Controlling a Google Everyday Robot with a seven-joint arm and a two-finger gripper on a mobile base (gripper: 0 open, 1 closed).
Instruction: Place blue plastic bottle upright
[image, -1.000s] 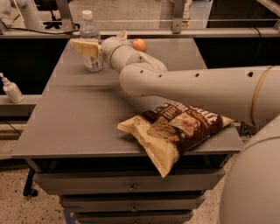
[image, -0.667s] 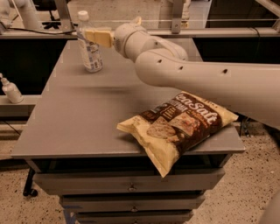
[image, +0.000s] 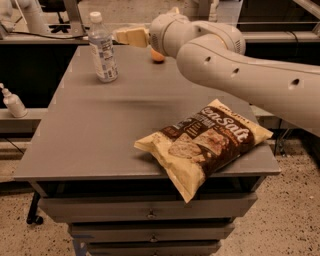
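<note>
Since the earlier frame the robot's big white arm (image: 240, 70) has risen and drawn a little to the right. The cream-coloured end effector (image: 125, 36) therefore no longer lies against the slim, clear blue plastic bottle (image: 103, 50) with white cap and pale printed label. The bottle itself has kept its place. It stands upright on the far left part of the flat grey desk (image: 100, 135). The end effector hovers just beside the bottle's shoulder, on its right, with a narrow gap between them. Whether it is released or clenched cannot be told. A small round orange object (image: 157, 56) is half hidden behind the arm. The brown and cream crinkled chip bag (image: 205, 145) lies at the front right of the desk, with one corner hanging over the edge. A small white pump-dispenser bottle (image: 12, 102) stands off the desk at the left. The arm is cut off at the right border.
</note>
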